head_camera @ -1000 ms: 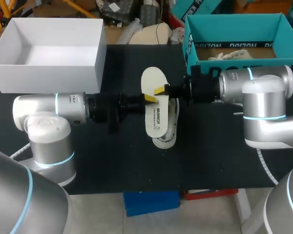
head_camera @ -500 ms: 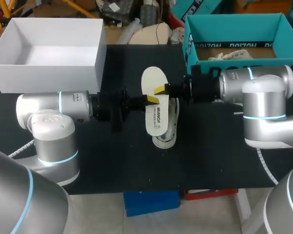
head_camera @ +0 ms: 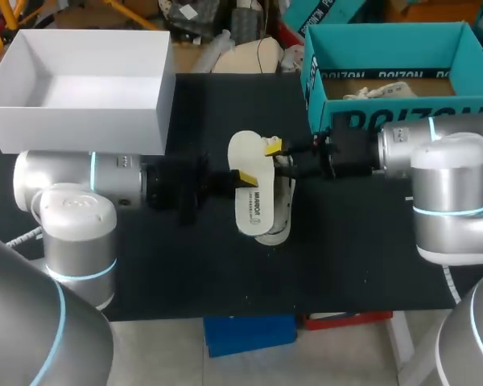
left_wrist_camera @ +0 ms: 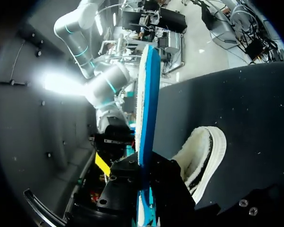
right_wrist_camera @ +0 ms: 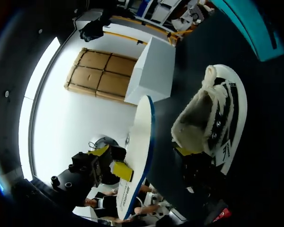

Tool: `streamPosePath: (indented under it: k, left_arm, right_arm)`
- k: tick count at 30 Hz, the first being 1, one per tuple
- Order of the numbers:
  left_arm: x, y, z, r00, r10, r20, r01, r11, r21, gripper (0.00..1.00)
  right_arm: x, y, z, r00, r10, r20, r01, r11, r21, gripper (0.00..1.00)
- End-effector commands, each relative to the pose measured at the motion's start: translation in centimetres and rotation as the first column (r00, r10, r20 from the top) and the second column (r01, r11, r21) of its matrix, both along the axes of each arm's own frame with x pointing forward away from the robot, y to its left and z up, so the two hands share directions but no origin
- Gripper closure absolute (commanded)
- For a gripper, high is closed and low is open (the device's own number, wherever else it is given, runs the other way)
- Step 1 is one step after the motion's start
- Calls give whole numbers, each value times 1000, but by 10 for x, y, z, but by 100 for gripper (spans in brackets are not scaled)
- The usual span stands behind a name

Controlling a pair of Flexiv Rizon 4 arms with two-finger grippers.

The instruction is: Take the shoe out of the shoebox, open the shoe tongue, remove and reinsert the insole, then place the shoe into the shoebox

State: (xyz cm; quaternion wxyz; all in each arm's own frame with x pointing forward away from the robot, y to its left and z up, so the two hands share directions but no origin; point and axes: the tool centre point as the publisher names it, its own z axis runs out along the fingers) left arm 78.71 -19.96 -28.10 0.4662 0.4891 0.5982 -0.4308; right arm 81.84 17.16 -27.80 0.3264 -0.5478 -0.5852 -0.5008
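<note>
The left gripper (head_camera: 245, 177) is clamped on the white insole (head_camera: 252, 201) near its middle, a yellow tip on each face. It holds the insole just apart from the shoe (head_camera: 283, 201), which lies on the black table (head_camera: 346, 257) between the two arms, outside the teal shoebox (head_camera: 318, 80). The right gripper (head_camera: 275, 149) sits close by the shoe's opening and the insole's far end, its jaws opening rather than closed on anything. With the insole out and lined up alongside the shoe, its handover from the right gripper to the left looks like the step in hand.
</note>
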Motion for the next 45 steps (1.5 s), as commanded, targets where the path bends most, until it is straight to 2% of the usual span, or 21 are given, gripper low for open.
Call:
streamPosePath:
  k: [1, 4, 7, 26, 27, 29, 31, 32, 34, 37, 45]
  left_arm:
    - [-23, 18, -2, 999, -6, -46, 12, 989, 150, 100]
    - [-37, 26, -8, 998, -25, -55, 35, 979, 200, 100]
    - [-48, 31, -13, 997, -57, 42, 43, 962, 271, 100]
    - [-48, 31, -13, 997, -57, 42, 43, 962, 271, 100]
    - [-52, 30, -13, 996, -88, 17, 80, 959, 271, 100]
    - [-62, 27, -13, 986, -156, -64, 167, 948, 270, 100]
    - [-68, 25, -11, 974, -182, -132, 212, 939, 272, 100]
    - [-71, 24, -9, 964, -192, -184, 237, 935, 263, 100]
    - [-77, 23, -6, 956, -195, -220, 254, 926, 279, 100]
    - [-83, 22, -5, 954, -200, -223, 267, 906, 329, 100]
    - [-94, 22, -4, 948, -198, -247, 279, 891, 357, 100]
  right_arm:
    - [-24, -18, 14, 1000, -26, 6, 27, 985, -170, 0]
    - [-34, -26, 16, 999, -23, 25, 29, 963, -267, 0]
    - [-38, -29, 19, 999, -27, 31, 35, 959, -280, 0]
    - [-38, -29, 19, 999, -27, 31, 35, 959, -280, 0]
    - [-39, -28, 18, 999, -20, 32, 28, 955, -294, 0]
    - [-44, -29, 15, 999, -15, 37, 26, 951, -309, 0]
    - [-52, -30, 12, 999, -5, 31, 17, 924, -382, 0]
    - [-56, -33, 11, 999, -14, 45, 29, 932, -361, 0]
    - [-64, -38, 10, 998, -22, 60, 44, 921, -388, 0]
    - [-74, -45, 7, 997, -45, 62, 66, 919, -389, 0]
    - [-101, -59, 8, 992, -53, 112, 99, 882, -460, 0]
